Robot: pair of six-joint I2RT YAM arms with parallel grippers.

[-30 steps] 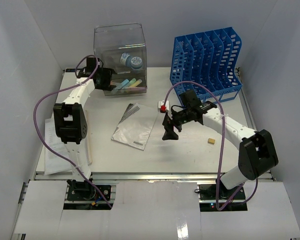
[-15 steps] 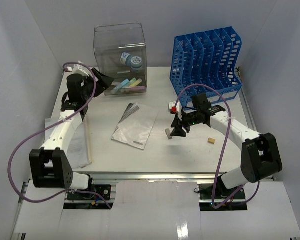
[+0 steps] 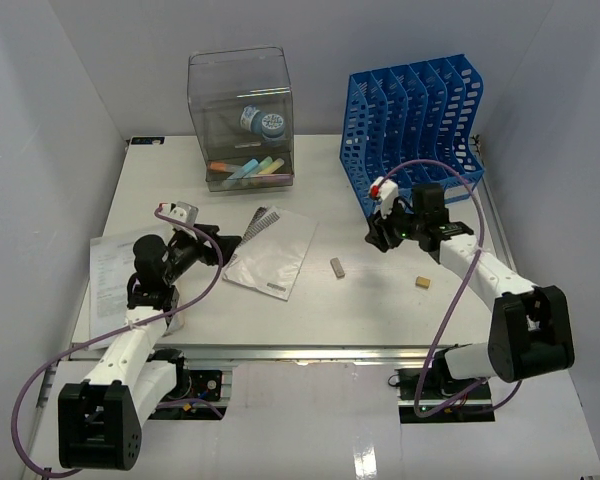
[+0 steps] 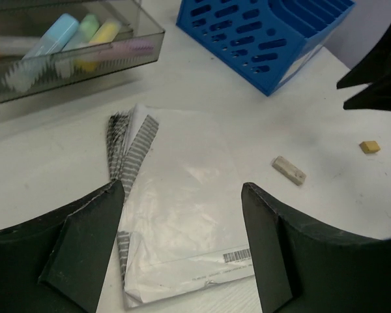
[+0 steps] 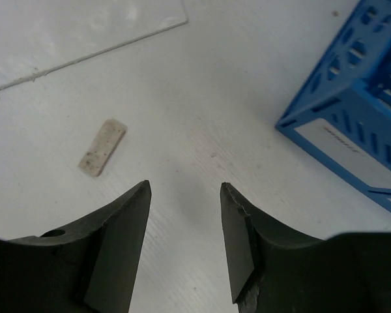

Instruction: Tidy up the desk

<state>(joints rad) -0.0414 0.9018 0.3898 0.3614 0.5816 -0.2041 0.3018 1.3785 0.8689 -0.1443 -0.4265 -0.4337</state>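
Top external: we see right gripper (image 3: 374, 240) withdrawn, half-open, empty; left gripper (image 3: 230, 242) wide, empty; eraser (image 3: 337, 266) lies unsorted on the desk (image 3: 380, 300).

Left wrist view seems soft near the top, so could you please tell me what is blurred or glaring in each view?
Left wrist view: the highlighters in the clear drawer box are blurred, and the plastic-wrapped booklet shows a pale sheen. Right wrist view: the worn eraser is sharp; the right tool shows dark with little detail. Top external view: a bright glare patch on the white surface at the bottom centre, soft shadows elsewhere.
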